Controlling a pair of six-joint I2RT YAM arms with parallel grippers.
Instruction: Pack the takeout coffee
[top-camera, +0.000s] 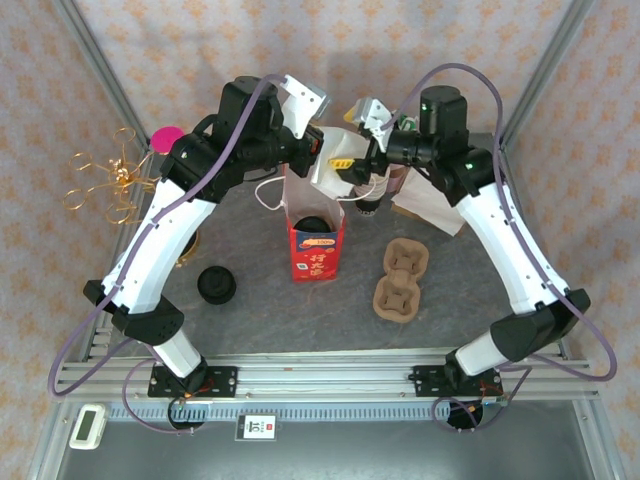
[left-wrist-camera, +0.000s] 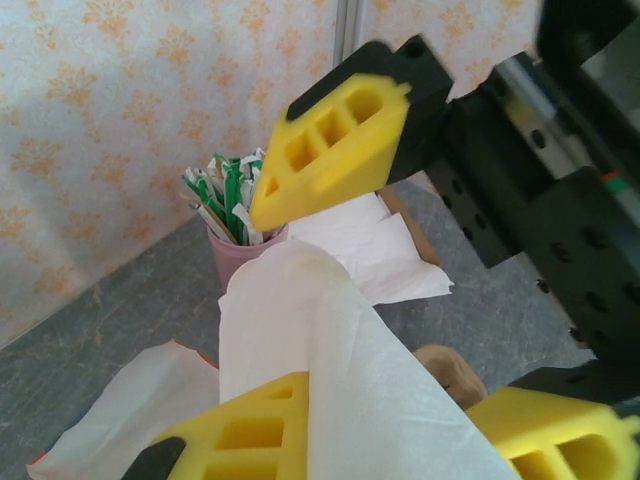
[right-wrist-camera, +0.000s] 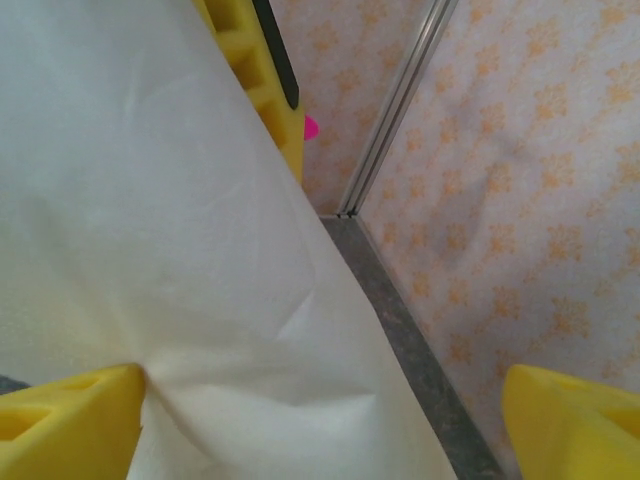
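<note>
A red and white paper bag (top-camera: 316, 250) stands open mid-table with a black-lidded coffee cup (top-camera: 312, 224) inside. Just above its mouth hangs a white napkin (top-camera: 326, 178), with my left gripper (top-camera: 322, 152) shut on it. In the left wrist view the napkin (left-wrist-camera: 330, 340) runs up from my left gripper (left-wrist-camera: 335, 410), covering one of its fingers. My right gripper (top-camera: 352, 168) sits right beside it, open wide. In the right wrist view the napkin (right-wrist-camera: 180, 250) lies across the gap of the right gripper (right-wrist-camera: 320, 430), touching only its left finger (right-wrist-camera: 70, 420).
A brown pulp cup carrier (top-camera: 400, 280) lies to the right of the bag. A black lid (top-camera: 215, 285) lies to its left. A pink cup of stir sticks (left-wrist-camera: 240, 215) and a napkin stack (left-wrist-camera: 375, 250) stand behind. A gold wire ornament (top-camera: 105, 185) is far left.
</note>
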